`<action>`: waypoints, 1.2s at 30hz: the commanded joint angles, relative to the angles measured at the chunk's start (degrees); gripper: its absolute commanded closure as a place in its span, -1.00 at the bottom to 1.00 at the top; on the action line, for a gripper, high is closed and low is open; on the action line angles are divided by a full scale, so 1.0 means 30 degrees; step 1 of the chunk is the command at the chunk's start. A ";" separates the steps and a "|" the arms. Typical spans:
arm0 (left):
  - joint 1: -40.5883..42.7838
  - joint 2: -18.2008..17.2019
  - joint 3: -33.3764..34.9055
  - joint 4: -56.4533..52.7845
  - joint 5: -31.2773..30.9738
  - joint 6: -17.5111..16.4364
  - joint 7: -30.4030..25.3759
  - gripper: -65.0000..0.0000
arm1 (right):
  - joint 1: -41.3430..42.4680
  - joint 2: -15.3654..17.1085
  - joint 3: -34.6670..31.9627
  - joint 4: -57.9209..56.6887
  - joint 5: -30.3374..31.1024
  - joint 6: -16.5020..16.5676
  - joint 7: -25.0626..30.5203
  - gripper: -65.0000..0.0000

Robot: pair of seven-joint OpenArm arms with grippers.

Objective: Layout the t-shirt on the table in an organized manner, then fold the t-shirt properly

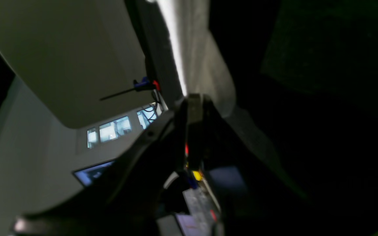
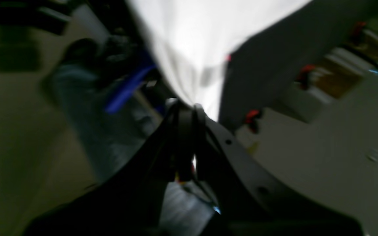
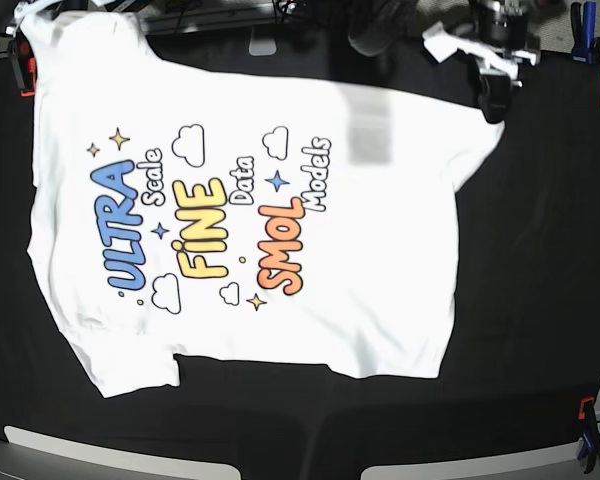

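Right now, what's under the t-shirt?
The t-shirt hangs print-side up over the table, whose black cloth shows all around it. Both grippers pinch its top edge: left gripper, right gripper. Anything beneath the white fabric is hidden.

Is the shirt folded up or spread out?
Spread out. The white printed cotton t-shirt shows its whole print, unfolded, against the black cloth table.

The table (image 3: 540,300), draped in wrinkled black cloth, carries the t-shirt (image 3: 380,260) print side up. From the jaws pinching its far edge, the shirt spreads down across the cloth toward the near side.
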 commanded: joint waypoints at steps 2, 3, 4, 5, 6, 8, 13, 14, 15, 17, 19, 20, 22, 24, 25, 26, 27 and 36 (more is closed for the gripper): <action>0.0772 -0.0219 -0.0066 0.0262 0.1005 0.0918 0.0627 1.00 | -0.0225 0.0160 0.0080 0.0262 -0.0219 -0.0262 -0.0597 1.00; 0.1027 -0.0219 -0.0066 0.0284 0.1355 0.0925 0.0925 1.00 | -0.0225 0.0160 0.0080 0.0262 -0.0226 -0.0262 -0.0590 1.00; 0.1326 -0.0219 -0.0066 0.0342 0.1698 0.0918 0.1253 1.00 | -0.0225 0.0168 0.0080 0.0262 -0.0226 -0.0262 -0.0590 1.00; 0.1625 -0.0219 -0.0066 0.0379 0.2186 0.0933 0.1632 1.00 | -0.0225 0.0160 0.0080 0.0262 -0.0226 -0.0262 -0.0597 1.00; 0.1938 -0.0219 -0.0066 0.0408 0.2790 0.1020 0.1996 1.00 | -0.0225 0.0168 0.0080 0.0262 -0.0233 -0.0262 -0.0590 1.00; 0.2514 -0.0219 -0.0066 0.0525 0.3675 0.1625 0.2441 1.00 | -0.0225 0.0168 0.0080 0.0262 -0.0641 -0.0277 -0.0525 1.00; 0.2565 -0.0211 -0.0066 0.1209 0.3675 0.2324 0.2339 1.00 | -0.0225 0.0175 0.0080 0.0262 -0.2069 -0.1836 -0.0189 1.00; 0.2419 -0.0219 -0.0066 0.1370 0.3675 0.2324 0.2339 1.00 | -0.0225 0.0168 0.0087 0.0262 -0.2062 -0.1982 -0.0204 1.00; 0.2251 -0.0211 -0.0066 0.1515 0.3675 0.2324 0.2317 1.00 | -0.0225 0.0168 0.0080 0.0262 -0.2025 -0.1974 -0.0189 1.00; 0.1960 -0.0211 -0.0066 0.1705 0.2623 0.2324 0.1909 1.00 | -0.0225 0.0175 0.0080 0.0262 -0.1865 -0.1960 -0.0146 1.00; 0.1829 -0.0211 -0.0066 0.1727 0.0860 0.2310 0.0823 1.00 | -0.0225 0.0168 0.0080 0.0262 -0.1865 -0.1953 -0.0102 1.00; 0.1836 -0.0211 -0.0066 0.1727 0.0109 0.2302 0.0204 1.00 | -0.0225 0.0168 0.0080 0.0262 -0.1858 -0.1953 -0.0095 1.00; 0.1843 -0.0211 -0.0066 0.1727 -0.1013 0.2295 -0.0568 1.00 | -0.0225 0.0175 0.0080 0.0262 -0.1865 -0.1953 -0.0087 1.00; 0.1836 -0.0219 -0.0066 0.1727 -0.1355 0.2251 -0.0685 0.92 | -0.0225 0.0168 0.0080 0.0262 -0.1858 -0.1953 -0.0095 1.00; 0.1843 -0.0219 -0.0066 0.1727 -0.1326 0.2251 -0.0678 0.74 | -0.0225 0.0168 0.0080 0.0262 -0.1858 -0.1945 -0.0095 1.00; 0.1836 -0.0219 -0.0066 0.1727 -0.1333 0.2251 -0.0685 0.63 | -0.0225 0.0168 0.0080 0.0262 -0.1858 -0.1945 -0.0095 1.00; 0.1843 -0.0211 -0.0066 0.1727 -0.1341 0.2259 -0.0678 0.58 | -0.0225 0.0168 0.0080 0.0262 -0.1858 -0.1945 -0.0095 1.00; 0.1836 -0.0226 -0.0066 0.1727 -0.4626 0.0328 -0.1384 0.57 | -0.0225 0.0168 0.0080 0.0262 -0.1865 -0.1938 -0.0102 1.00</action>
